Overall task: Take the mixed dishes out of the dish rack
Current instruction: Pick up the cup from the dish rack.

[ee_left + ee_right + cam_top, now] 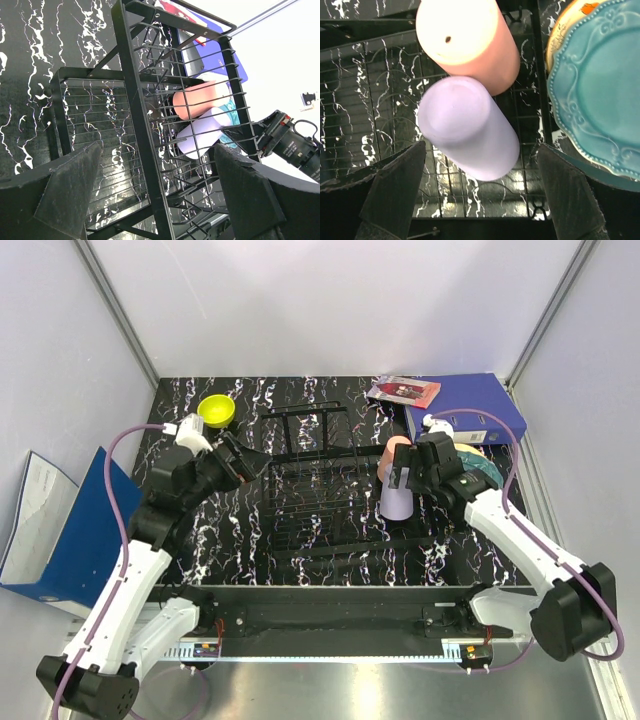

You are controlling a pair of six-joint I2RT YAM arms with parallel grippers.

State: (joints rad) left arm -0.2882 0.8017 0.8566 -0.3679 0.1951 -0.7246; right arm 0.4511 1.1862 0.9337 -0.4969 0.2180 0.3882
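Observation:
The black wire dish rack [320, 490] stands mid-table. A pink cup [393, 455] and a lavender cup [397, 504] stand upside down at its right end. My right gripper [412, 475] hovers open above them. In the right wrist view the lavender cup [467, 130] lies just ahead of the spread fingers [395, 190], untouched, with the pink cup [465, 40] beyond. The teal scalloped plate [600, 100] lies on the cream-orange plate [560, 30] to the right of the rack. My left gripper [250, 458] is open and empty at the rack's left end [135, 100]. The yellow bowl [216, 411] sits at the far left. No white plate shows.
A blue binder [465, 405] with a red-patterned booklet [403, 391] on it lies at the far right corner. Another blue binder [60, 530] leans off the table's left side. Walls close in on three sides.

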